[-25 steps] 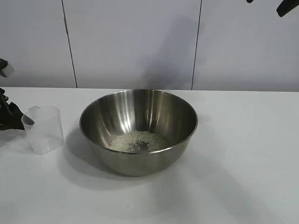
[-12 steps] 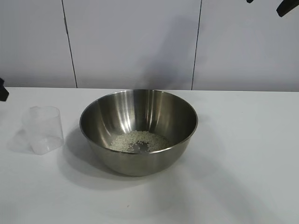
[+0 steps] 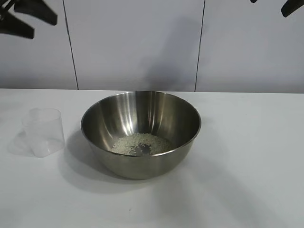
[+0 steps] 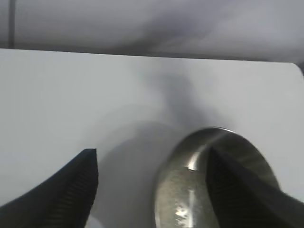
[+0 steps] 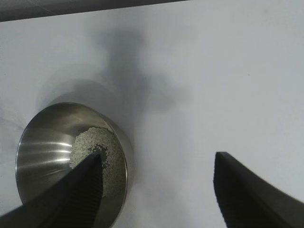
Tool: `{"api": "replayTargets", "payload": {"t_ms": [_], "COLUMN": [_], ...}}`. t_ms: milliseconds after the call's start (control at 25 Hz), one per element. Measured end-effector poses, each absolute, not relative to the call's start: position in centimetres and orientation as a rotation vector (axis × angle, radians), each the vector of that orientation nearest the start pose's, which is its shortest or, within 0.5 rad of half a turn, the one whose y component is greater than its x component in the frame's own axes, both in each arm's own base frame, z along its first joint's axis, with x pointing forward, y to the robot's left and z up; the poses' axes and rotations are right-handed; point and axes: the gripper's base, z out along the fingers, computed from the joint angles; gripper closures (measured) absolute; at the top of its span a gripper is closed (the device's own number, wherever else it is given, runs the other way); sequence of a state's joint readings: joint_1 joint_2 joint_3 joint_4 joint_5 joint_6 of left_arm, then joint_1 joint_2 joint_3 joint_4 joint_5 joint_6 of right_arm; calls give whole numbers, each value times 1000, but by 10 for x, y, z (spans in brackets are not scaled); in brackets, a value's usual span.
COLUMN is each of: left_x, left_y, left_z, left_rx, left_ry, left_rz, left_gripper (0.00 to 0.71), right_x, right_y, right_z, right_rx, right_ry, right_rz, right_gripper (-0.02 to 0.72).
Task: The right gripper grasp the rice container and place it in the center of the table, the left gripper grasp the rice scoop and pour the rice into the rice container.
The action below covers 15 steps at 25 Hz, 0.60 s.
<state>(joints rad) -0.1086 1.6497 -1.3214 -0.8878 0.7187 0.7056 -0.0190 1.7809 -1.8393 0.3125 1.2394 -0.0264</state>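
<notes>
Exterior view: the rice container [image 3: 141, 133] is sitting upright at the middle of the table [image 3: 247, 156], mouth open upward. The rice [image 3: 141, 144] is lying in a low heap on its bottom, with a small dark bare patch of steel showing through near the heap's front edge.

The rice scoop [image 3: 43, 131] is standing upright on the table beside the container, on the left arm's side, near it but not touching. It is looking empty as far as its translucent wall lets me judge. Its handle and spout are not showing clearly from this side.

The left gripper [image 3: 24, 18] is hanging high at the upper left corner of the exterior view, well above the scoop and well apart from it. Its fingers are standing spread, with nothing between them. The left wrist view is confirming this: two dark fingers [image 4: 66, 194] with a wide gap, the container's rim [image 4: 209, 135] showing far below.

The right gripper [image 3: 285, 5] is sitting at the upper right corner, only fingertips in frame there. In the right wrist view its fingers [image 5: 251, 190] are standing wide apart and holding nothing, the container [image 5: 42, 156] and rice [image 5: 92, 145] visible far below.

No brand, label or writing is readable on the bowl, scoop, grippers or wall panels.
</notes>
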Motion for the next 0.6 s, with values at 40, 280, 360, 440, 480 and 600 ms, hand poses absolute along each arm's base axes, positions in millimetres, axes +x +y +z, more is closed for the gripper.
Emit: {"api": "replayTargets", "payload": {"t_ms": [40, 280, 360, 440, 480, 600], "left_x": [358, 343, 341, 343, 346, 355], "left_y": [-98, -150, -166, -179, -185, -193], "left_z": [319, 354, 355, 350, 344, 327], "left_rx": [388, 453, 417, 381, 365, 321], "left_ry": [2267, 2401, 2468, 2522, 2546, 2605], "left_rz": [-692, -541, -544, -570, -585, -634], "left_gripper": [233, 233, 233, 233, 233, 233], "right_x": [383, 383, 383, 383, 383, 383], "right_y": [19, 19, 20, 21, 21, 22], "right_z": [373, 373, 373, 373, 373, 373], "right_rx": [30, 30, 30, 32, 32, 34], "right_ry": [2631, 2632, 2632, 2630, 2628, 2625], "right_rz": [411, 413, 419, 433, 441, 459], "right_gripper": [240, 240, 240, 240, 240, 240]}}
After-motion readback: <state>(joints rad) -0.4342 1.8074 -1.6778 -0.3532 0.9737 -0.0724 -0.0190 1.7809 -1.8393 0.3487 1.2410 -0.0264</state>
